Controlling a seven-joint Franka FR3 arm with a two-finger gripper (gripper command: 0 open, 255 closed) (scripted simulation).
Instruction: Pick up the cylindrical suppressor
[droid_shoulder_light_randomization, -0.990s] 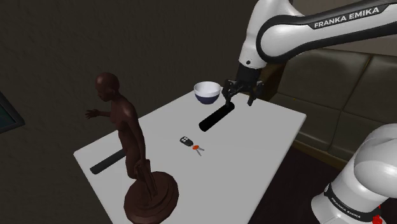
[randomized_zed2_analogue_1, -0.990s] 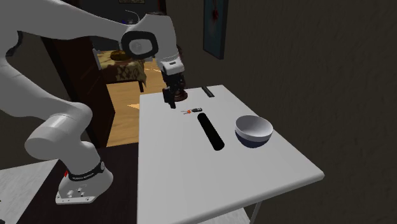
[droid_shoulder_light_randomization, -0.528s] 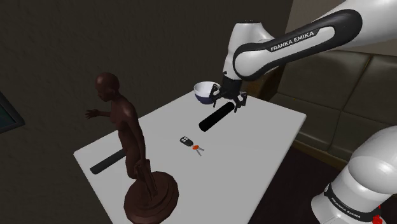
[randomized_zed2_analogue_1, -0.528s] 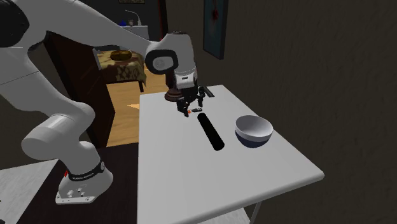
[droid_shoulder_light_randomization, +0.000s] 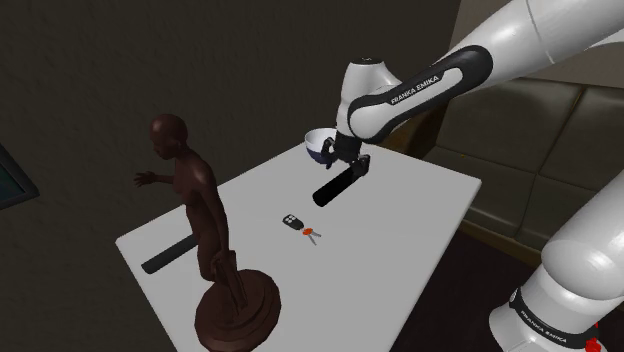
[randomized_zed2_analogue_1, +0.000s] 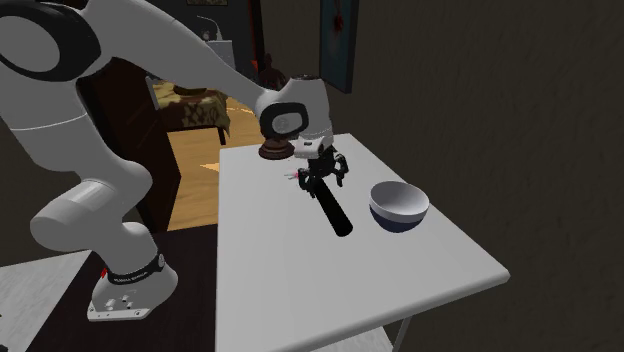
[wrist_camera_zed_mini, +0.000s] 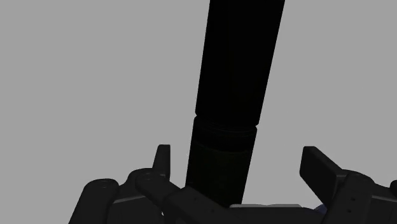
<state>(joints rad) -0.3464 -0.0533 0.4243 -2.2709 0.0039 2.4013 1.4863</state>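
The suppressor (droid_shoulder_light_randomization: 336, 186) is a long black cylinder lying flat on the white table (droid_shoulder_light_randomization: 420, 215), next to the bowl. It also lies lengthwise in the second exterior view (randomized_zed2_analogue_1: 334, 210). My black gripper (droid_shoulder_light_randomization: 346, 165) hangs above the suppressor's middle, open. In the wrist view the suppressor (wrist_camera_zed_mini: 238, 83) runs away from the hand between the two fingers (wrist_camera_zed_mini: 321, 168), with a gap on each side, so nothing is held. From the second exterior view, the gripper (randomized_zed2_analogue_1: 323, 182) is still above the cylinder.
A white and dark-blue bowl (randomized_zed2_analogue_1: 399, 205) stands beside the suppressor. A car key with a red tag (droid_shoulder_light_randomization: 300, 226) lies mid-table. A tall brown statue (droid_shoulder_light_randomization: 205, 240) and another black rod (droid_shoulder_light_randomization: 170, 255) occupy the table's end at the shoulder view's left. A sofa (droid_shoulder_light_randomization: 560, 130) stands behind.
The arm has swung toward the shoulder view's left and lowered, bringing the open gripper above the suppressor's middle. The suppressor itself has not moved.
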